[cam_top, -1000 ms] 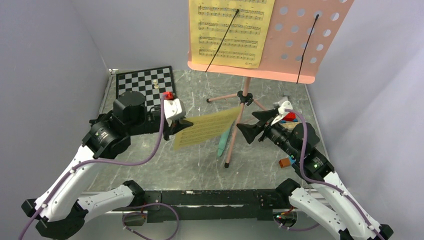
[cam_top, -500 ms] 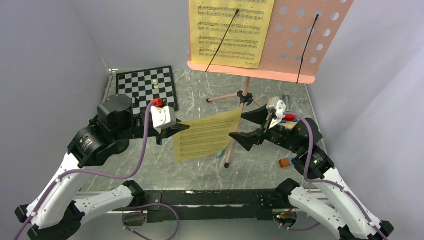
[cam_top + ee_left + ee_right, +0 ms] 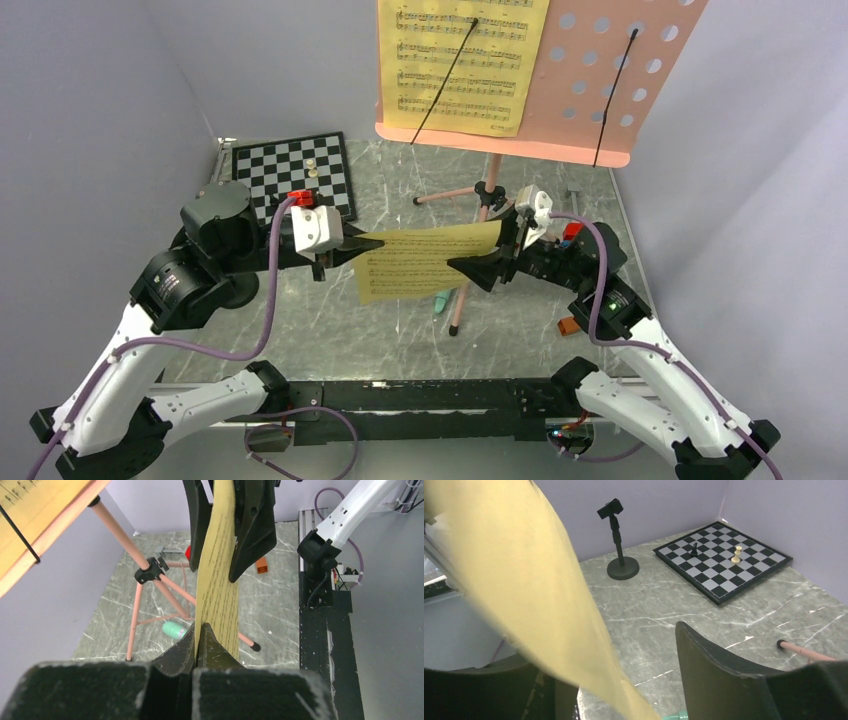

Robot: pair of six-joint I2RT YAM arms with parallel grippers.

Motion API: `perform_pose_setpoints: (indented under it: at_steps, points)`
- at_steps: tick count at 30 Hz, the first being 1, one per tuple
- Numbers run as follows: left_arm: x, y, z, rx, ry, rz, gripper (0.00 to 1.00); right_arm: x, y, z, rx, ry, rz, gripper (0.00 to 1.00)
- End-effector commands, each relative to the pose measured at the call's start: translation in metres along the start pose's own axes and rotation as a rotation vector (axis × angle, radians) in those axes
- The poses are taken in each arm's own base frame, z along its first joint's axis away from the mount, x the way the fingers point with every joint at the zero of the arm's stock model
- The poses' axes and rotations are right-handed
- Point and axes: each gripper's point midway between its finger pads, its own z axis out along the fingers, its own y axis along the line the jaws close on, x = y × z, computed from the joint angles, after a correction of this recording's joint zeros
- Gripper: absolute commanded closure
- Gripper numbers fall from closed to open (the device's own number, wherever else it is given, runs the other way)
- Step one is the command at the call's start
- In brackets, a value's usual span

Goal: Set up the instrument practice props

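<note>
The yellow sheet-music page bows, printed staves showing; left claw clamped on one edge, right claw apart around the other.

The yellow sheet-music page is matt paper, and the tabletop looks like smooth, grey-veined stone.

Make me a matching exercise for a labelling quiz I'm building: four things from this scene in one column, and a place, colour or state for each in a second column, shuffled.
1. loose yellow sheet
2. mint-green tube
3. small black stand
4. chessboard

A. lying on the table beside a pink tripod leg
B. black and white squares
C. pinched in the left gripper
D. upright on its round base

Pairs: 1-C, 2-A, 3-D, 4-B.
</note>
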Motion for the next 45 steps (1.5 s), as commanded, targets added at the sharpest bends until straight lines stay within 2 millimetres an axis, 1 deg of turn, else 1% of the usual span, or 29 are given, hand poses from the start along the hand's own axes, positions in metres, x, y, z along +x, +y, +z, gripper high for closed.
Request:
perform_pose_setpoints:
  at_steps: [1,2,3,4,5,8,10,12,13,14,16,17,20,22,25,29,33,36,43,45]
  points:
    - [-0.03,0.007,-0.003,-0.024,-0.09,0.07,1.0,-0.041,0.011,-0.002,-0.032,-0.091,-0.048,0.38]
    - [-0.031,0.009,-0.003,-0.033,-0.092,0.071,1.0,-0.041,0.009,-0.002,-0.022,-0.09,-0.041,0.44]
    - [-0.03,0.011,-0.001,-0.043,-0.093,0.07,1.0,-0.042,0.009,-0.002,-0.021,-0.087,-0.037,0.51]
    - [-0.031,0.014,-0.001,-0.059,-0.095,0.072,0.99,-0.043,0.01,-0.003,-0.021,-0.087,-0.037,0.62]
    - [-0.03,0.018,0.0,-0.073,-0.094,0.072,0.98,-0.043,0.01,-0.004,-0.017,-0.087,-0.035,0.68]
    - [-0.031,0.03,0.002,-0.133,-0.094,0.068,0.92,-0.047,0.01,-0.007,0.001,-0.096,-0.025,0.8]
    - [-0.033,0.039,0.003,-0.175,-0.099,0.067,0.91,-0.052,0.011,-0.011,0.018,-0.115,-0.03,0.88]
    - [-0.036,0.046,0.004,-0.203,-0.109,0.066,0.9,-0.058,0.009,-0.017,0.05,-0.144,-0.035,0.98]
    - [-0.038,0.048,0.005,-0.211,-0.117,0.067,0.89,-0.059,0.007,-0.019,0.068,-0.152,-0.035,1.0]
    - [-0.039,0.05,0.005,-0.217,-0.125,0.069,0.84,-0.061,0.006,-0.021,0.083,-0.159,-0.038,1.0]
    - [-0.042,0.052,0.008,-0.219,-0.138,0.069,0.71,-0.066,0.006,-0.024,0.095,-0.171,-0.046,1.0]
    - [-0.044,0.052,0.01,-0.216,-0.146,0.071,0.65,-0.063,0.006,-0.024,0.099,-0.16,-0.038,1.0]
    - [-0.047,0.049,0.016,-0.185,-0.175,0.071,0.44,-0.068,0.009,-0.026,0.092,-0.17,-0.033,1.0]
    - [-0.048,0.046,0.02,-0.157,-0.197,0.073,0.38,-0.07,0.015,-0.026,0.059,-0.176,-0.037,1.0]
    - [-0.05,0.04,0.025,-0.11,-0.22,0.073,0.34,-0.078,0.025,-0.027,0.017,-0.171,-0.046,1.0]
    - [-0.047,0.039,0.028,-0.104,-0.221,0.073,0.34,-0.081,0.032,-0.027,-0.02,-0.138,-0.043,1.0]
    - [-0.044,0.04,0.023,-0.135,-0.227,0.077,0.39,-0.087,0.034,-0.03,-0.018,-0.14,-0.052,1.0]
    - [-0.042,0.041,0.018,-0.173,-0.255,0.078,0.47,-0.091,0.035,-0.033,-0.01,-0.145,-0.058,1.0]
    - [-0.059,0.036,0.006,-0.185,-0.351,0.095,0.7,-0.091,0.034,-0.035,0.002,-0.143,-0.055,1.0]
    - [-0.062,0.033,0.006,-0.17,-0.362,0.092,0.73,-0.091,0.035,-0.035,0.0,-0.144,-0.05,1.0]
